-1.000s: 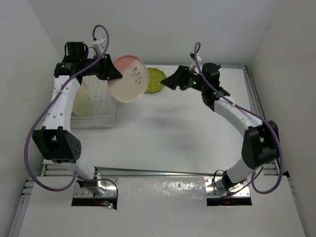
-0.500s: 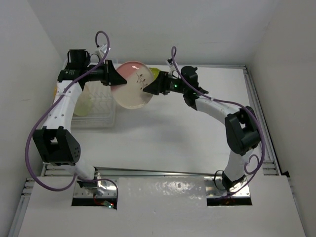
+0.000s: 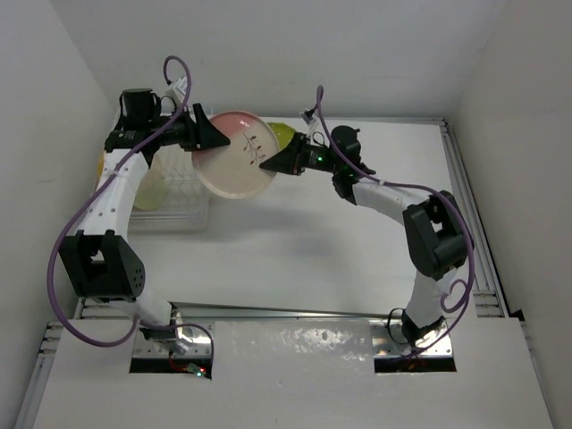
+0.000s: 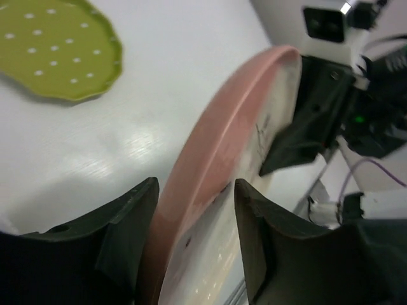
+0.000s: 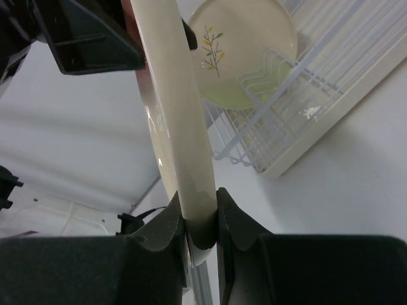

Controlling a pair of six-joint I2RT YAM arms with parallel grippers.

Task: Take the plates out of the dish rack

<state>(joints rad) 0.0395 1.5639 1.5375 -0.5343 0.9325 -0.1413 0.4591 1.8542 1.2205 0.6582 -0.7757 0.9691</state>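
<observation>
A pink plate with a cream rim hangs in the air between both arms, to the right of the dish rack. My right gripper is shut on its right edge; in the right wrist view the cream rim is pinched between the jaws. My left gripper is at the plate's left edge, and in the left wrist view its jaws stand open around the pink rim, with a gap on the right side. A cream plate stands in the dish rack.
A lime green plate with pale dots lies flat on the table behind the held plate, also seen in the left wrist view. The rack sits at the table's far left, near the side wall.
The right arm swung in from the right and its gripper shut on the pink plate's edge. The left gripper, shut on the plate before, has opened.
</observation>
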